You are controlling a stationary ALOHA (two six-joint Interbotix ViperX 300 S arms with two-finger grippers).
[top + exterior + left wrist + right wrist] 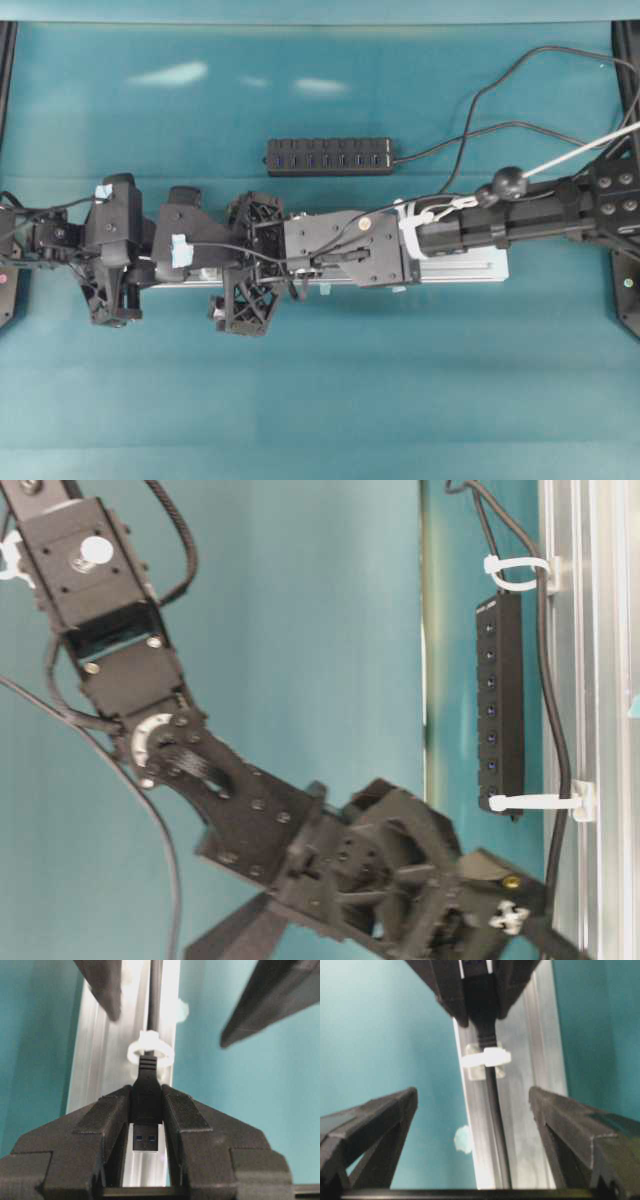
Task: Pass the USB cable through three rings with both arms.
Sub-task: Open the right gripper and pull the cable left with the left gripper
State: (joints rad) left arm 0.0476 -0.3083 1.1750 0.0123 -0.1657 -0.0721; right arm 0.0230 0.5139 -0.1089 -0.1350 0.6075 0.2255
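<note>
In the left wrist view my left gripper (146,1092) is shut on the black plug of the USB cable (146,1135), metal end toward the camera. The cord runs from the plug through a whitish ring (150,1052) on the silver rail (100,1070). My right gripper (472,1095) stands wide open over the rail, one finger on each side of the cord (496,1110), touching nothing. It faces the left gripper (480,1000) just past that ring (485,1056). From table level, two more rings (515,570) (535,802) hold the cord (548,680). Overhead, both grippers meet at the rail's left part (225,268).
A black multi-port hub (328,156) lies behind the rail (470,265), its cord leading off to the right. A pale-blue tape tab (464,1139) sticks to the teal cloth beside the rail. Arm bases stand at both table ends.
</note>
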